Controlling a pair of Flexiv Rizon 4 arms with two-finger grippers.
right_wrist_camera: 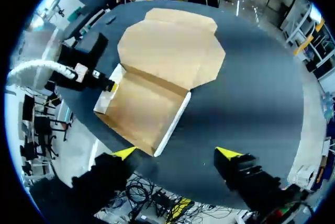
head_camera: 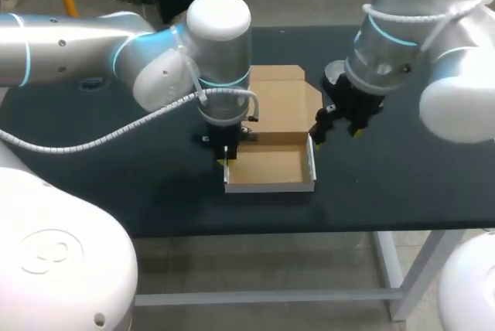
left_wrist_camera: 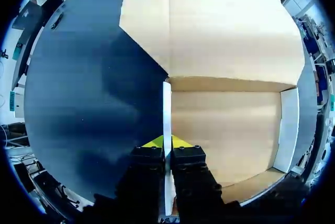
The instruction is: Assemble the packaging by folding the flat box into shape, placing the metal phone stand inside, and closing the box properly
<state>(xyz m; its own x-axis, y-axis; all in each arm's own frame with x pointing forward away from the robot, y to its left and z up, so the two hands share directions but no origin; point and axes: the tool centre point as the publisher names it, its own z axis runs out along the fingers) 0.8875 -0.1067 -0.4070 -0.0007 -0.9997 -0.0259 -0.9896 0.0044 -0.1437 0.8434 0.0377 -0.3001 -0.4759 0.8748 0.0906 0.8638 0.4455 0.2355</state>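
In the head view, the box [head_camera: 267, 167] is seen mid-counter [head_camera: 402, 184], tray walls raised, with the lid [head_camera: 278, 95] laid flat at 12 o'clock of the tray. The left hand [head_camera: 225, 155] is clamped on the 9 o'clock wall. The right hand [head_camera: 338, 134] hangs with fingers apart just off the 3 o'clock wall. No stand is seen.

In the left wrist view, the white wall [left_wrist_camera: 166, 109] is pinched upright between the left hand's [left_wrist_camera: 167, 143] tips. This grip is best held square, so the wall is not creased.

In the right wrist view, the right hand [right_wrist_camera: 177, 155] is spread over bare counter, with the box [right_wrist_camera: 141, 103] ahead. The left hand [right_wrist_camera: 107, 84] blocks the far side, so the tray is best approached from 3 o'clock.
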